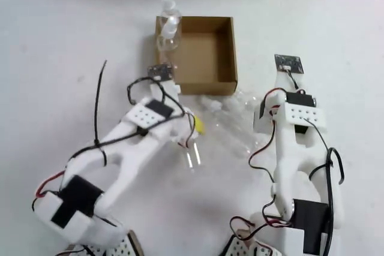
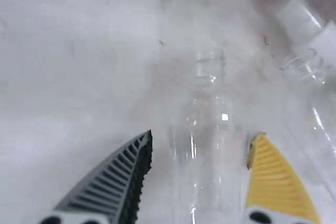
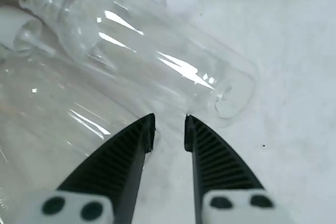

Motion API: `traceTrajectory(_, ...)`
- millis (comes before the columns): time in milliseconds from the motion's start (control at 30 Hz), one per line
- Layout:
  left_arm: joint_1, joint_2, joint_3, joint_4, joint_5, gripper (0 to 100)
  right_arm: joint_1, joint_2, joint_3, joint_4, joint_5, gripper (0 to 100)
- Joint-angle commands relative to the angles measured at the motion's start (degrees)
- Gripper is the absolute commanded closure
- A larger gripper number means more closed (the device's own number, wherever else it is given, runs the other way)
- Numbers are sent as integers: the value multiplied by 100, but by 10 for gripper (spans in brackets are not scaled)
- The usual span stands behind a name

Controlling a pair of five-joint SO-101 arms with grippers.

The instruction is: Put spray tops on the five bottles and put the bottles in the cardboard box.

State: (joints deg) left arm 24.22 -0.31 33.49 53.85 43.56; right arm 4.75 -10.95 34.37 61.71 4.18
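— Starting with the left arm (image 1: 120, 154). Pose?
— Runs slantwise from the near left toward the middle, wrist tipped downward at the far end.
— And at the left gripper (image 2: 199, 140)?
— Stands spread wide: grey finger (image 2: 121, 182) on one side, yellow finger (image 2: 273, 177) on the other, ribbed pads facing inward.
— Noted. Moving on to the right arm (image 1: 294, 148).
— Runs from the near right almost straight away from its base, folded over at the wrist.
— At the right gripper (image 3: 168, 124)?
— Shows two dark fingers (image 3: 126, 161) close together, tips parted by a narrow gap.
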Motion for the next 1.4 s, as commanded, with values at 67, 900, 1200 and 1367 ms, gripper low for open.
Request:
traceTrajectory(67, -312, 655, -1556, 1459, -642, 710, 75, -251, -26, -75, 62, 929)
traceTrajectory(900, -312, 1842, -2330, 1705, -255, 718, 57, -251, -18, -75, 97, 929)
traceTrajectory(1200, -453, 1807, -2365, 1635, -897, 918, 57, -251, -18, -75, 105, 929)
traceTrajectory(1367, -514, 1789, -2356, 1829, -897, 719, 57, -251, -18, -75, 105, 928)
